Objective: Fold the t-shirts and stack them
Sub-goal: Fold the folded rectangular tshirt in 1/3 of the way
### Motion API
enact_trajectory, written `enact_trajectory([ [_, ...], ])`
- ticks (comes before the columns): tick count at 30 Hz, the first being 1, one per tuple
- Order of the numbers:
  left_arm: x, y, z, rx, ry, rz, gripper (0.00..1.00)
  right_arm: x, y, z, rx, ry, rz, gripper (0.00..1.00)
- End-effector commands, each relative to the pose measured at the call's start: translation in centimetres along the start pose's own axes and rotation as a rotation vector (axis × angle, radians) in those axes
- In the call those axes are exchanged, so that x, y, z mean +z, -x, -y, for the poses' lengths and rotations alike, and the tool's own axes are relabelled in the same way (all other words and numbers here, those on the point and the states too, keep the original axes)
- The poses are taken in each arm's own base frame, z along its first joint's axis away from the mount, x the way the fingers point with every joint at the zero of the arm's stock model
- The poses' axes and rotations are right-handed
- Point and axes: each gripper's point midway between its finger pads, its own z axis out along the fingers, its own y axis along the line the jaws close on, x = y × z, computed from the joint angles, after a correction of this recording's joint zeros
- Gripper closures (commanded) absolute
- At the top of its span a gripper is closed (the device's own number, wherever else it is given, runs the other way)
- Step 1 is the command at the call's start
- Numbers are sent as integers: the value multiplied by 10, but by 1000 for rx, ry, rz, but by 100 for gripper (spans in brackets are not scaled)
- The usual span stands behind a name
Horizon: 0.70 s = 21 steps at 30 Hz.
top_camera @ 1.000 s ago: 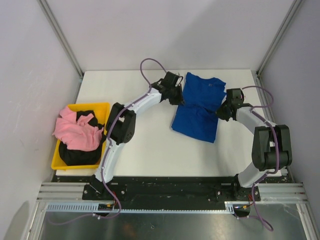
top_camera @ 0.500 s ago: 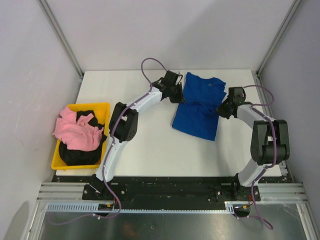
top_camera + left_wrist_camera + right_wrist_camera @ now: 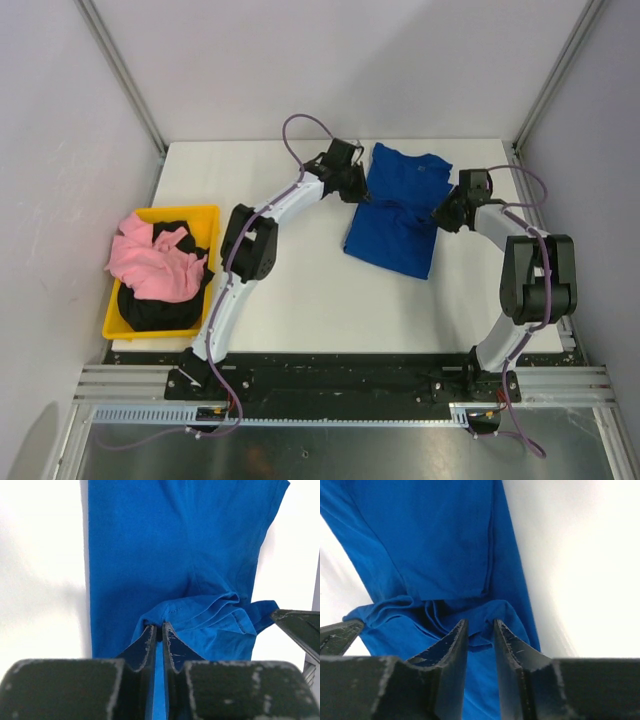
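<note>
The royal-blue t-shirt [image 3: 395, 215] lies partly folded on the white table, right of centre, with a bunched ridge across its middle. My left gripper [image 3: 358, 190] sits at its left edge, its jaws almost together and pinching a fold of blue cloth [image 3: 172, 611] at the tips [image 3: 161, 626]. At the shirt's right edge my right gripper [image 3: 440, 218] has its jaws parted [image 3: 480, 622]; the blue cloth [image 3: 440, 555] lies loose just beyond them. The pink t-shirt [image 3: 150, 260] lies crumpled over the black t-shirt [image 3: 150, 310] at the left.
A yellow plastic bin [image 3: 200, 213] at the table's left edge holds the pink and black shirts. Metal frame posts [image 3: 120, 70] rise at the far corners. Bare white table [image 3: 300, 290] lies between the bin and the blue shirt.
My right gripper's jaws have parted and let go of the blue cloth. Both grippers have crept slightly toward the far side. The left gripper still pinches its fold.
</note>
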Motion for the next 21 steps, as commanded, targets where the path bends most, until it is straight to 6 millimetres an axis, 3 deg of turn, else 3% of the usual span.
enact_trajectory([
  [1, -16, 27, 13, 49, -53, 58, 79, -9, 29, -21, -20, 52, 60, 63],
  [3, -25, 33, 13, 65, -49, 73, 59, -16, 34, -25, -27, 59, 73, 58],
  [5, -35, 39, 14, 87, -47, 91, 45, -25, 40, -29, -36, 66, 92, 56],
  [9, -57, 46, 7, 104, -24, 115, 35, -38, 32, -40, -82, 80, 92, 57],
  [13, -80, 39, -19, 62, 49, 112, 37, -40, 4, -54, -176, 80, 60, 63],
  [18, -90, 9, -61, -11, 101, 34, 58, -25, -25, -80, -260, 138, 16, 71],
  [21, -86, -11, -73, -30, 76, -41, 65, -14, -38, -99, -304, 199, -16, 72],
])
